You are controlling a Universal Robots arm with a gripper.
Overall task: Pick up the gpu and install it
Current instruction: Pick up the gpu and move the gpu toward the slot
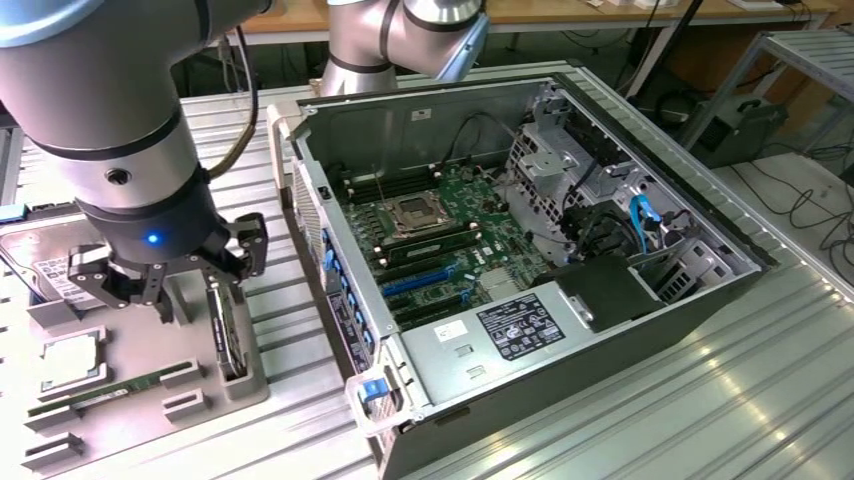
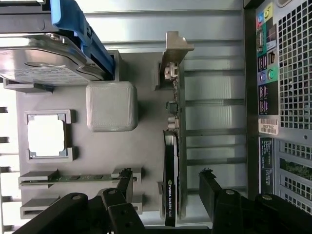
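- Robot arm (image 1: 114, 130) fills the near foreground of the exterior view, pointing down over a grey tray (image 1: 260, 385) on the slatted metal table (image 1: 667, 400).
- Gripper (image 1: 200, 298) sits low over the tray w/ jaws spread wide, nothing held.
- gpu (image 1: 230, 335) stands on edge in a tray slot, right under the gripper, at the tray side nearest the PC case (image 1: 601, 330).
- Also in the tray: hard drive (image 1: 47, 270), CPU (image 1: 70, 362), memory stick (image 1: 100, 392), all toward the exterior view's left of the gpu.
- PC case lies on its side, open, motherboard (image 1: 427, 235) exposed; it's at the exterior view's right of the tray.
- Wrist view: gripper (image 2: 166, 174) straddles the gpu (image 2: 171, 146); one of the fingers (image 2: 124, 187) on each side, clear gaps btw fingers and card, no contact.
- Card is edge-on, silver bracket (image 2: 175, 48) at the end far from the gripper, black cooler edge w/ printed label btw the fingers.
- Same view: hard drive (image 2: 44, 58) in blue carrier (image 2: 73, 24), grey square block (image 2: 111, 106), CPU (image 2: 46, 136), memory stick (image 2: 73, 178), tray (image 2: 141, 146).
- PC case (image 2: 287, 97) rear panel w/ ports and vent grille runs along the gpu side of the tray.
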